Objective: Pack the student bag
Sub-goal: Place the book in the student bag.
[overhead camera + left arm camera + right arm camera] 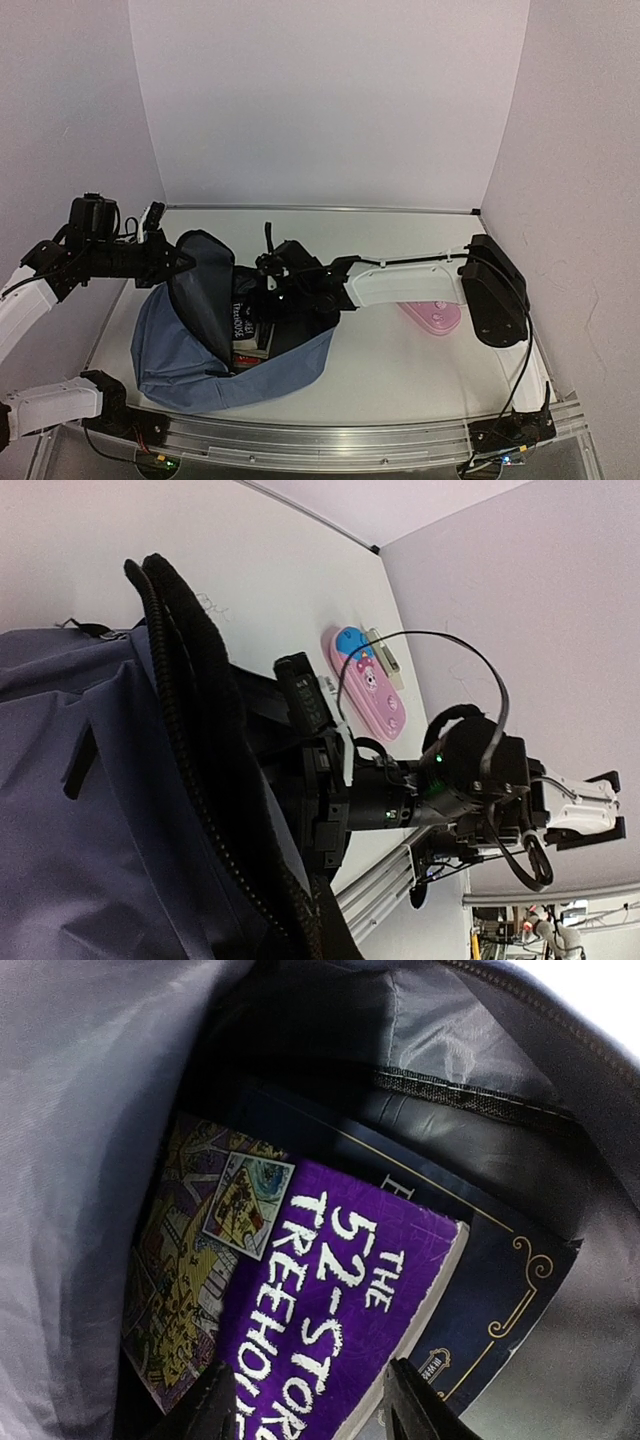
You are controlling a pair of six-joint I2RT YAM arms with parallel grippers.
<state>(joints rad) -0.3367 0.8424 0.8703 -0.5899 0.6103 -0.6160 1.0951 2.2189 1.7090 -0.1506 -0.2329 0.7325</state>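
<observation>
Over on the left, the left gripper is pinching shut on the raised rim of the student bag, which is lying left of centre on the table with its mouth gaping. The right gripper is reaching inside, jaws standing apart over a purple book resting on a dark navy book. Further right, a pink pencil case is sitting on the table.

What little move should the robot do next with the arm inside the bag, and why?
Probably draw the right tool back out of the student bag. Its fingers stand apart over the purple book, which already lies inside on a dark blue book, so it seems placed. The left tool holds the bag's rim up, and the pink pencil case waits on the table.
</observation>
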